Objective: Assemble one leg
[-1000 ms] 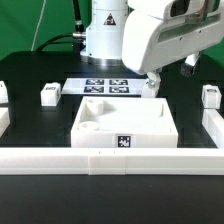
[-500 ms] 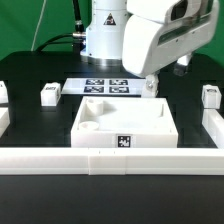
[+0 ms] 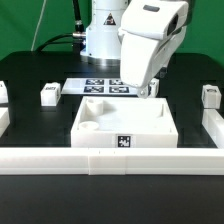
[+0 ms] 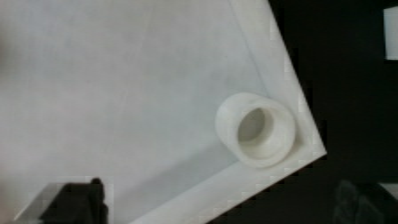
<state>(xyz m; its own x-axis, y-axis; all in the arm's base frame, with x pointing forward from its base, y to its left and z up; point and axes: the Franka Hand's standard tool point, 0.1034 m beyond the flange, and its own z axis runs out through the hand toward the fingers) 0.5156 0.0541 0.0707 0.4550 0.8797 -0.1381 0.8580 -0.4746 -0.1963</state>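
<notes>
**No leg fitted yet**

Exterior view: nearest is the rail (image 3: 60, 160). Behind it sits the tray (image 3: 150, 125), with no leg in it. A leg (image 3: 48, 94) lies on the table (image 3: 30, 125) at 10 o'clock from the tray, a 2nd leg (image 3: 209, 95) at 2 o'clock, both untouched. The gripper (image 3: 150, 92) hangs over the tray's far corner. Farthest is the marker board (image 3: 105, 87). Only the wrist view shows the hole (image 4: 254, 128) up close and 2 fingers (image 4: 75, 200) far apart: jaws wide, holding nothing.
</notes>
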